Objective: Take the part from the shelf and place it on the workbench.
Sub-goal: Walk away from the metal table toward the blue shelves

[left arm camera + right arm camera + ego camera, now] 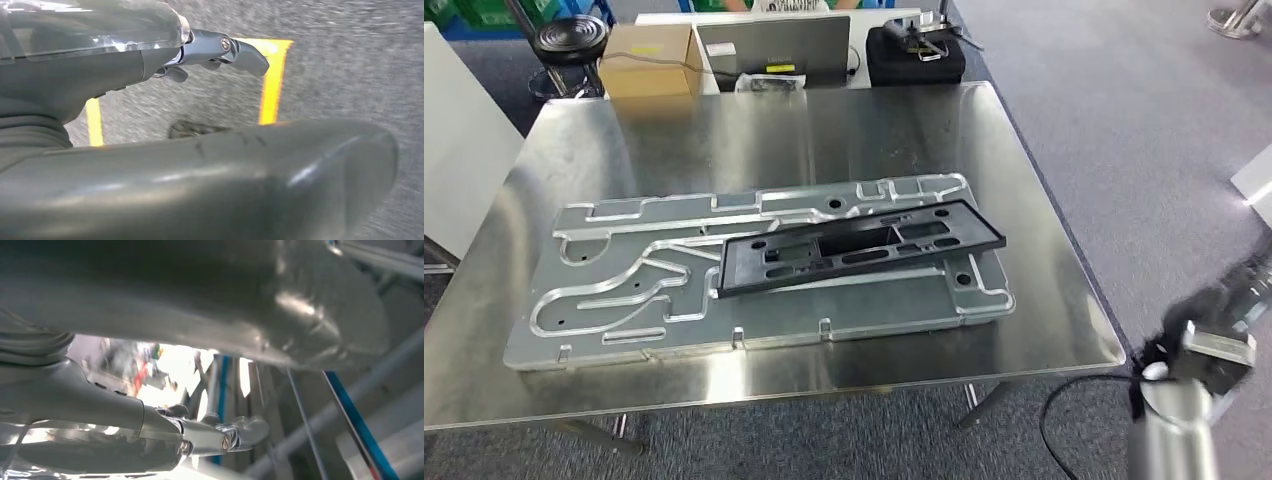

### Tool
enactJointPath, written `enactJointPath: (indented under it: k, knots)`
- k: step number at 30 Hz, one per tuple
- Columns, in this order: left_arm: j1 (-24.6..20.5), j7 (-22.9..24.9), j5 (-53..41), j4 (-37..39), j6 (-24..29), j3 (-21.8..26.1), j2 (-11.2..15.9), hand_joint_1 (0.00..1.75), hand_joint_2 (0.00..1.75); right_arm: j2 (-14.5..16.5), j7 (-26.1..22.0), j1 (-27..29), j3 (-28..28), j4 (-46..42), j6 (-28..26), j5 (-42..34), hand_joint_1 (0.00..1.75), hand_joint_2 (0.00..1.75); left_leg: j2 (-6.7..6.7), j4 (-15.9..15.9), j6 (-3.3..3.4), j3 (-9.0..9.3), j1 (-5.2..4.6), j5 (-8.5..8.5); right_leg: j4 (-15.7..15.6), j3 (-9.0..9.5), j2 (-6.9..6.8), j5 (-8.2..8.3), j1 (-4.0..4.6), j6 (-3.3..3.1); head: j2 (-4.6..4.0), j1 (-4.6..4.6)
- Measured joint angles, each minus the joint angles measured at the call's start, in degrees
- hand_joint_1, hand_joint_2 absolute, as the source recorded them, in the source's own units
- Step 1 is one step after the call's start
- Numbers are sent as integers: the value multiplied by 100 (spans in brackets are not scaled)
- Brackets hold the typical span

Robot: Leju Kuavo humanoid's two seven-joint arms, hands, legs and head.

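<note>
We look down on a shiny metal workbench [724, 150] that takes up most of the head view, with grey carpet floor [1144, 120] around it. On it lies a large machined aluminium fixture plate [624, 290] with curved grooves and pockets, reaching from near the left edge towards the right edge and sitting close to the near edge. The part [854, 250], a long black plastic frame with rectangular cut-outs, lies flat on the right half of that plate, slightly skewed, its right end pointing towards the workbench's far right corner. Nothing rests on top of the part.

Beyond the far edge stand a grey laptop [774, 50], a cardboard box [649, 58], a black case [914, 55] and a black round stool [571, 40]. A white panel [459, 140] stands off the left edge.

Our right hand [1214, 330] is blurred off the near right corner of the workbench, well apart from the part; in the right wrist view its fingers [235, 432] lie spread and hold nothing. Our left hand [220, 50] hangs above the carpet and a yellow floor line [272, 80], fingers apart from the thick thumb [200, 185], with nothing between them.
</note>
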Motion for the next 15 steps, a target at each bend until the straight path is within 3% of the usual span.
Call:
enactJointPath:
  k: [2, 3, 6, 7, 8, 9, 12, 13, 15]
  knots:
    - [-22, -39, 10, -1, -19, 28, 17, 0, 0, -18, 0, 742, -310, -569, -136, 67, 0, 0, 11, -30, 84, 6, 9, 37, 31, -1, 27, -86, -16, 68, 0, 1]
    - [-24, -53, 13, -1, -24, 36, 25, 0, 0, -18, 0, 1021, -451, -778, -229, 95, 0, 0, 27, -56, 122, 2, 21, 65, 181, -50, 46, -237, -28, 95, 0, 2]
    - [-39, -63, 14, -1, -22, 46, 42, 0, 0, -9, 0, 1542, -768, -1194, -457, 148, 0, 0, 102, -66, 175, -71, 2, 132, 1128, -386, 92, -891, -51, 155, 0, 2]
    - [-49, -65, 13, -1, -19, 46, 45, 0, 0, -2, 0, 1684, -841, -1292, -487, 171, 0, 0, 114, -66, 177, -107, -4, 159, 1360, -439, 95, -995, -55, 164, 0, 2]
    - [-60, -65, 11, -1, -15, 46, 46, 0, 0, 9, 0, 1800, -913, -1373, -493, 189, 0, 0, 121, -66, 172, -147, -7, 190, 1411, -400, 97, -996, -60, 165, 0, 2]
    - [-69, -63, 9, -1, -12, 46, 48, 0, 0, 25, 0, 1888, -997, -1440, -480, 198, 0, 0, 125, -66, 165, -189, -9, 227, 1243, -246, 97, -903, -62, 156, 0, 2]
    - [-90, -57, 8, -1, -26, 47, 48, 0, 0, 80, 1, 2014, -1315, -1591, -357, 172, 0, 0, 126, -72, 114, -281, -13, 346, 98, 557, 103, -578, -39, 92, 0, 1]
    - [-94, -55, 8, -1, -32, 48, 48, 0, 0, 100, 1, 2033, -1431, -1618, -293, 163, 0, 0, 124, -80, 81, -285, -15, 386, -137, 712, 107, -535, -20, 61, 0, 1]
    - [-95, -48, 5, -1, -34, 57, 46, 0, 0, 147, 1, 2040, -1650, -1634, -146, 162, 0, 0, 119, -123, 1, -274, -12, 476, -235, 743, 113, -467, 22, -9, 0, 0]
